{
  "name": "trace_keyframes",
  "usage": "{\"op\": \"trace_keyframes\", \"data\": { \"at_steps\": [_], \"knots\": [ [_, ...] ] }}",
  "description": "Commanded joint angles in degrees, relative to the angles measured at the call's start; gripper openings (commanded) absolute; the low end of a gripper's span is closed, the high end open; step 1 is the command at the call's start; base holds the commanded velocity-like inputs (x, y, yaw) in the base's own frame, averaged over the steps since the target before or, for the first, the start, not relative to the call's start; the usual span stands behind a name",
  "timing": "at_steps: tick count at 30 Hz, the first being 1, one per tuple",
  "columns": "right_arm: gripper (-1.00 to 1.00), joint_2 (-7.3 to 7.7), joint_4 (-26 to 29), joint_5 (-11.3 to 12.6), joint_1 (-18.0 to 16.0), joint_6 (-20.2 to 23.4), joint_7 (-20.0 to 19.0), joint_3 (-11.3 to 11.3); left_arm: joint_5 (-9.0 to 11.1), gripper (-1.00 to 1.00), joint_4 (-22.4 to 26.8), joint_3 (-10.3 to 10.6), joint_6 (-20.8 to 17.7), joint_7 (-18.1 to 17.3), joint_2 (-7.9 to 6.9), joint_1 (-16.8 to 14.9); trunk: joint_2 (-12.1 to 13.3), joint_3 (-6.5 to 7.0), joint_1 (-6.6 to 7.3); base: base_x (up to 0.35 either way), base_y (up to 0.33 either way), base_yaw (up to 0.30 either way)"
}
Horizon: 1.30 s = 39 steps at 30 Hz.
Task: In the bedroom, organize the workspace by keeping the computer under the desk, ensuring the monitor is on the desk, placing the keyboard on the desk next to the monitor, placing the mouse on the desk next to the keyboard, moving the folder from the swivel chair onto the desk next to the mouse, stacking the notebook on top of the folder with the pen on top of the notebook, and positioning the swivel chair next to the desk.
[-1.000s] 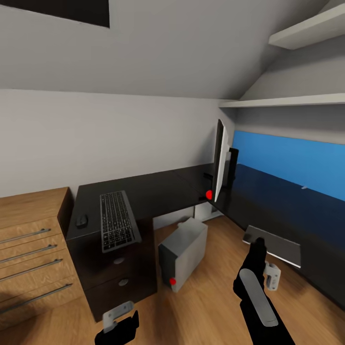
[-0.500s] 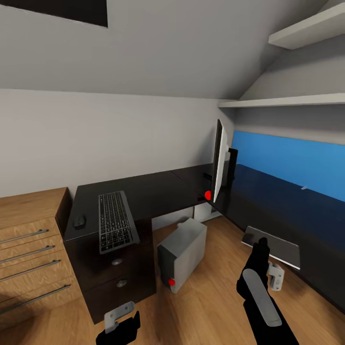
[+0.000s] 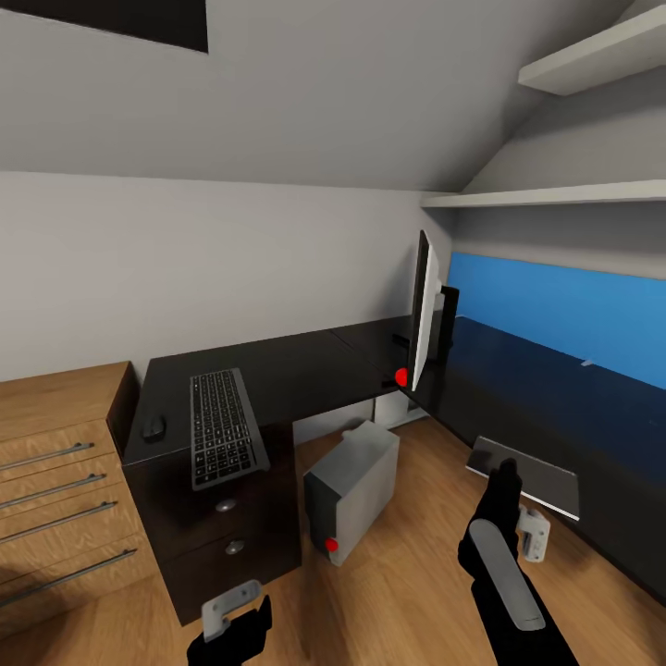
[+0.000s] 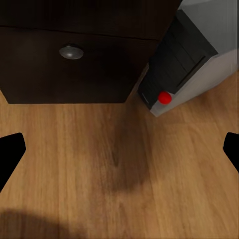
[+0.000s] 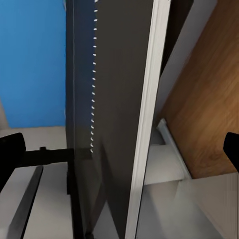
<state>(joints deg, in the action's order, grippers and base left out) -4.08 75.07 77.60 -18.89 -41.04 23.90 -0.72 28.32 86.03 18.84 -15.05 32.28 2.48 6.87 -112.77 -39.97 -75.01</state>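
Head view: slim grey-framed keyboard (image 3: 225, 427) with small black mouse (image 3: 154, 426) beside it lie on glossy black L-shaped desk (image 3: 305, 370). Thin black monitor (image 3: 423, 310) stands at the corner. Light grey tower computer (image 3: 354, 487) sits under the desk, so that part looks done. Thin grey notebook (image 3: 524, 475) lies at the desk edge, just beyond right gripper (image 3: 530, 534); I cannot tell its jaw state here.

Left wrist view: left gripper (image 4: 119, 149) spread wide, empty, above wooden floor (image 4: 119, 174).

Right wrist view: fingers (image 5: 11, 149) spread wide, notebook (image 5: 119, 124) between, probably lining up for a grasp.
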Motion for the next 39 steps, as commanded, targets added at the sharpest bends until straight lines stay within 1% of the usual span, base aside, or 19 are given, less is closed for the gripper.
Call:
{"op": "trace_keyframes", "data": {
  "at_steps": [1,6,11,39],
  "knots": [
    [1.00,0.02,-0.16,0.09,-0.05,-0.24,0.19,-0.07,0.33,1.00,0.10,0.07,-0.19,0.33,0.00,-0.01,-0.03,-0.05,0.00,0.000,0.000,0.000],
    [1.00,0.05,-2.83,0.17,-0.23,-0.19,0.21,0.01,0.33,1.00,0.10,0.21,-0.16,0.33,-0.02,-0.01,-0.03,-0.05,0.00,0.000,0.000,0.000],
    [1.00,0.18,-3.60,0.22,-0.33,-0.18,0.21,0.02,0.33,1.00,0.10,0.22,-0.16,0.33,-0.02,-0.01,-0.03,-0.05,0.00,0.000,0.000,0.000],
    [1.00,0.21,-4.23,0.27,-0.35,-0.18,0.19,-0.07,0.33,1.00,0.10,0.23,-0.15,0.36,-0.02,-0.01,-0.03,-0.05,0.00,0.000,0.024,0.000]
  ]
}}
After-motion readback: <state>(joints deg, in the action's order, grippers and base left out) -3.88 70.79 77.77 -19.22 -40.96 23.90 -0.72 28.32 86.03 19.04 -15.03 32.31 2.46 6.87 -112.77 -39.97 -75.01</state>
